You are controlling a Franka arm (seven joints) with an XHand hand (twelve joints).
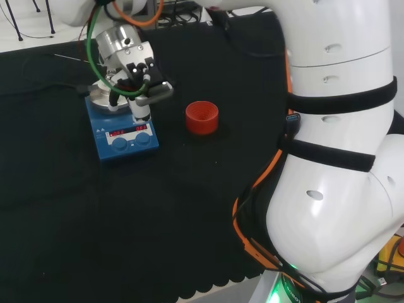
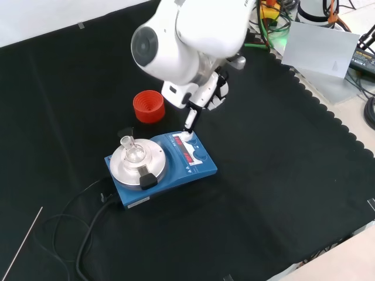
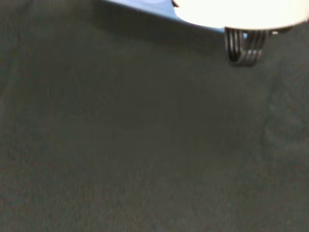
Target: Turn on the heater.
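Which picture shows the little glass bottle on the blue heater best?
The front view: the glass bottle stands in plain sight on the heater and its round metal plate. In the head view the hand covers that spot. The wrist view catches a blue edge of the heater, no bottle.

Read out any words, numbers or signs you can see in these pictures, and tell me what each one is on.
Red lit display on the front panel of the blue heater: digits glow, too small and blurred to read.
Small white marks above that display, seen in the head view: too small to read.
Pale label on the heater's side by the cable, front view: too small to read.
Red ribbed ring: no text.
Black cloth: no text.
Hand: no legible text.
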